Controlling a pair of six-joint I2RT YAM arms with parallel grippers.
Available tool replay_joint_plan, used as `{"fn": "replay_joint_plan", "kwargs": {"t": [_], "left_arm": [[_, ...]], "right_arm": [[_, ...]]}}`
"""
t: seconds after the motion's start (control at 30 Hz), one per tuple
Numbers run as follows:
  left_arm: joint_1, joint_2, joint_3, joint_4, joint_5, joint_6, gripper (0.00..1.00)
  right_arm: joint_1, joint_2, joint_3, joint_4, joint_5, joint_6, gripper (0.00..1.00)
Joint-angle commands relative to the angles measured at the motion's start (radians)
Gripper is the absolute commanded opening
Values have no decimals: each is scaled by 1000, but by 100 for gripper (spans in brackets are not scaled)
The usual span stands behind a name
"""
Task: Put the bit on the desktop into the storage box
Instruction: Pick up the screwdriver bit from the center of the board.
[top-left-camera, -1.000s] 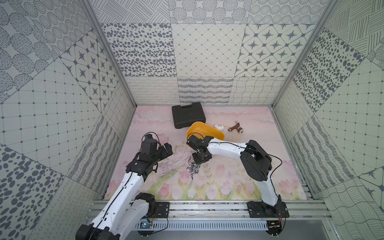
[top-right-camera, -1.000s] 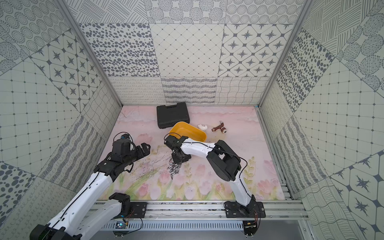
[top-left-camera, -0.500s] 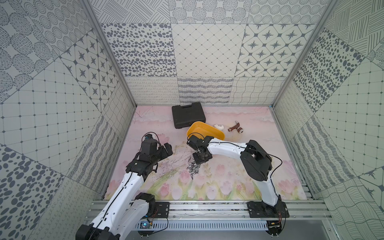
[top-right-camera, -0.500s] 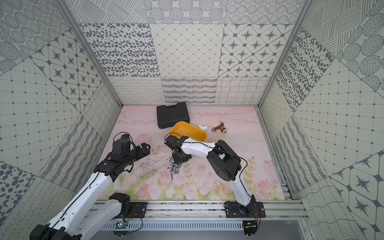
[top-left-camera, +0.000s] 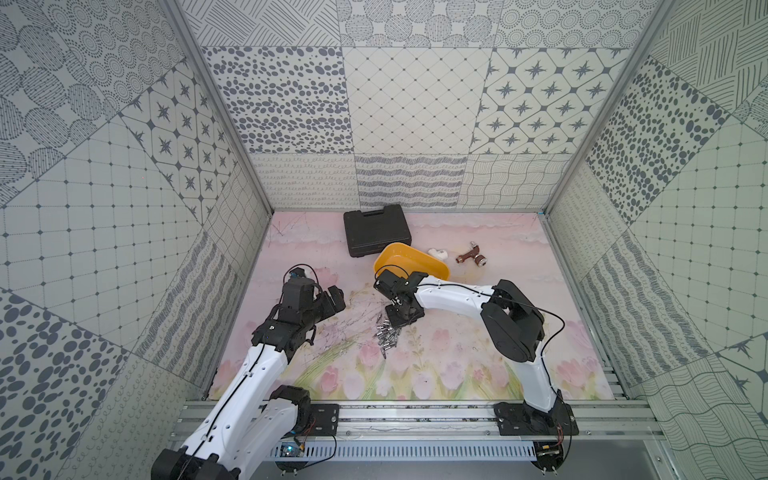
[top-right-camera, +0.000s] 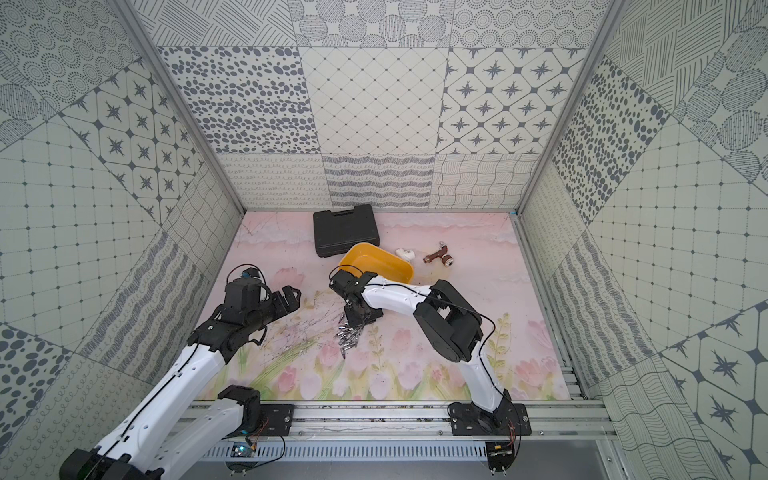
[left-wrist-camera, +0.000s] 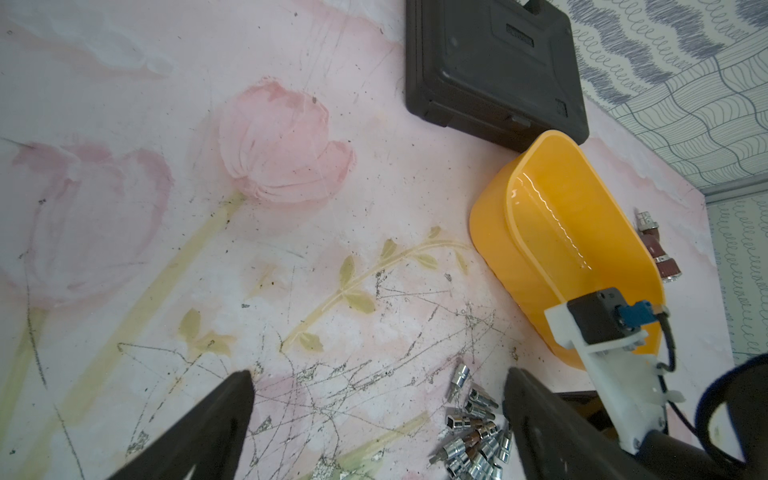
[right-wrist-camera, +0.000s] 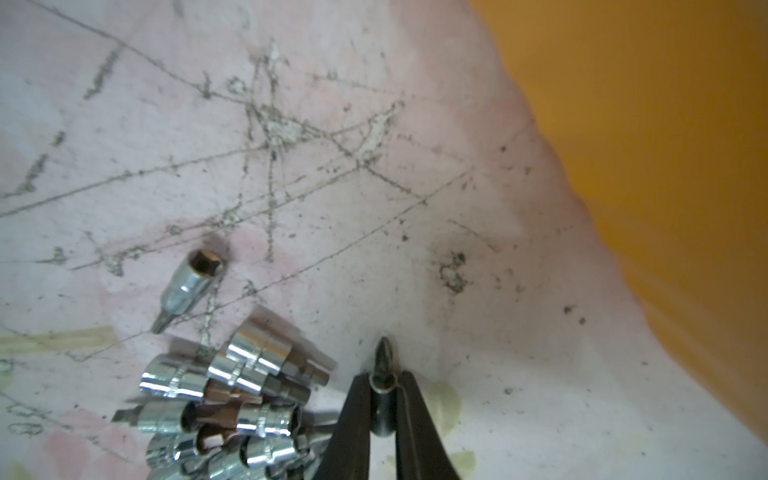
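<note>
Jaws of the right gripper just clamped a bit, tip poking ahead. Next comes the storage box; left gripper gapes.

A strip of bare surface is left between the right gripper, closed on a bit, and the wall of the yellow storage box. The box's far end is crowded by the black tool case. A white pipe fitting and a brown tap are found just beside its far side. The pile of socket bits is flanked on the left by the left gripper, jaws spread wide. Wide bare room is offered on the right and along the front.
</note>
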Motion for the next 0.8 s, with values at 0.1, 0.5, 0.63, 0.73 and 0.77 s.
{"fn": "replay_joint_plan", "kwargs": {"t": [0.1,0.5,0.63,0.73,0.77], "left_arm": [[4,-3,3,-11,1,11,99],[3,-4,6,-13,3,10,99],[4,-3,7,-12,7,10,99],[4,-4,10,-13,9,10,99],[2,-2,10,-13,9,11,99]], "right_arm": [[-19,-98,-12,19,-22,-3,12],[-65,-216,38,-19,-18,-37,11],[-96,-231,68,-39,-3,-62,11],[-123,-229,93,-52,12,-84,10],[-133,-227,100,-55,15,-90,10]]}}
